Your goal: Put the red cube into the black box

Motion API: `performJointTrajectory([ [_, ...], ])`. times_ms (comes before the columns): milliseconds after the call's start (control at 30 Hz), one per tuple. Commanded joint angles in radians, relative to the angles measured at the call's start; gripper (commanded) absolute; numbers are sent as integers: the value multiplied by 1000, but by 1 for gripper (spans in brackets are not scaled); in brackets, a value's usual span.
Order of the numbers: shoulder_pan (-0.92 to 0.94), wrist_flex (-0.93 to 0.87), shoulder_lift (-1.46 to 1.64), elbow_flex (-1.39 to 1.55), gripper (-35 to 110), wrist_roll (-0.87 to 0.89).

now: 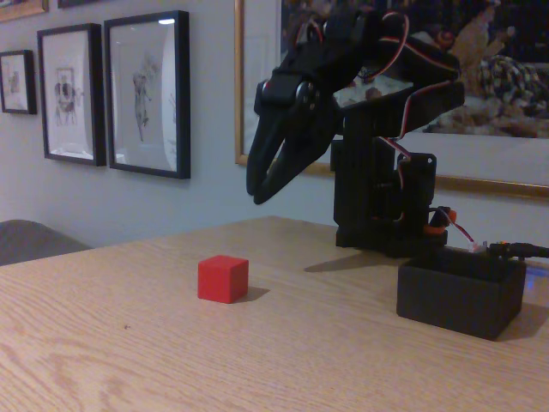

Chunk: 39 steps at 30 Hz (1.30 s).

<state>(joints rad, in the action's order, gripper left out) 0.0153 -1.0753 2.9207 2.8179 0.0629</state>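
Note:
The red cube rests on the wooden table, left of centre in the fixed view. To its right stands the black box, open at the top, close to the arm's base. My gripper hangs in the air above and slightly right of the cube, pointing down and to the left. Its two black fingers lie close together with only a thin slit between them, and nothing is held.
The black arm's blocky base stands behind the box at the table's back right. Framed pictures hang on the wall behind. Bare tabletop spreads in front and to the left of the cube.

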Motion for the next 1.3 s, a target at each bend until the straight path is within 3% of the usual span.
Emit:
performJointTrajectory([
  [0, 20, -15, -5, -8, 1, 23],
  [1033, 25, 2, -44, -12, 1, 28],
  [1267, 40, 12, -140, -61, 9, 32],
])
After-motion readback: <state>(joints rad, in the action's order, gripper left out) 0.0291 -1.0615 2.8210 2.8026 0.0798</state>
